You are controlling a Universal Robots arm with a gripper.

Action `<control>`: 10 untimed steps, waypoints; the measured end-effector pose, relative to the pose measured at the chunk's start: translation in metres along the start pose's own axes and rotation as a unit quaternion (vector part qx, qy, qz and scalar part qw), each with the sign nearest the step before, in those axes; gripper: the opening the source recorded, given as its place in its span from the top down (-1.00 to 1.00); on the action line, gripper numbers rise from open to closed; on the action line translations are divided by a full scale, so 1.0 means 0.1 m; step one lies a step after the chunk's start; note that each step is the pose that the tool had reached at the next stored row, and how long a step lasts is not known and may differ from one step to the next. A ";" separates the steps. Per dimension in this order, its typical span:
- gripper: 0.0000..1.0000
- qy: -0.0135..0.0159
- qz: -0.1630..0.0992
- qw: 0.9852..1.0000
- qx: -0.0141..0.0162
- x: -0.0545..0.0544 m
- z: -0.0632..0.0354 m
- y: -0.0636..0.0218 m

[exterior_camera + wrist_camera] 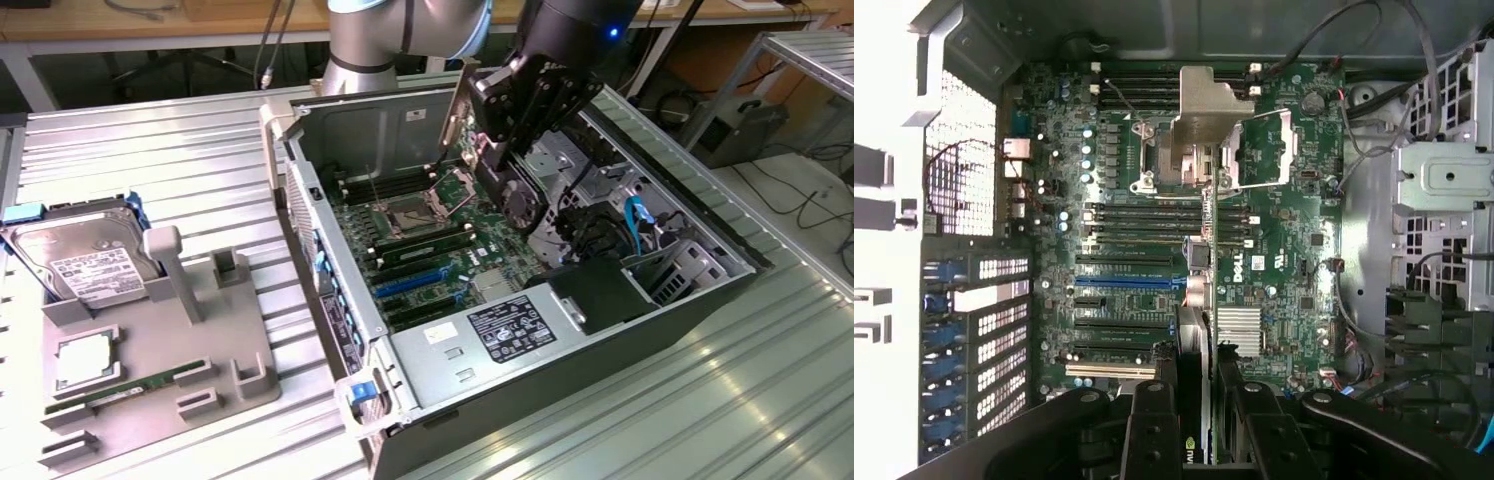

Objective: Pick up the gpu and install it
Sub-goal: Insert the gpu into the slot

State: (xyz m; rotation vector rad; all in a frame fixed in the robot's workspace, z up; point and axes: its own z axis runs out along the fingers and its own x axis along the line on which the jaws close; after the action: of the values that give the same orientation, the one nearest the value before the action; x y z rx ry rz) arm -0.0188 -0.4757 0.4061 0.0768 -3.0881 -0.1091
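Fingers (1152,425) clenched on gpu (518,200), held on edge inside open case (310,215), above motherboard (1279,275). Long axis runs roughly level; silver bracket end at exterior view's left, fan face toward exterior camera.

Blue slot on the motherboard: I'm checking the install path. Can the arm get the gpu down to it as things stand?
Probably yes. The gripper holds the gpu over the open case, and nothing lies across the blue slot; the blue cable sits off to one side.
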 end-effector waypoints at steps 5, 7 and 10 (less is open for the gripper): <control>0.47 0.004 -0.054 0.999 0.003 0.00 0.010 0.000; 0.47 0.005 -0.081 0.997 0.004 0.00 0.018 -0.001; 0.47 0.006 -0.114 0.993 0.006 0.00 0.028 -0.002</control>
State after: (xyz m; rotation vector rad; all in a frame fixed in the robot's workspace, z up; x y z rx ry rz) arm -0.0187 -0.4756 0.4033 0.4280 -3.0561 -0.0987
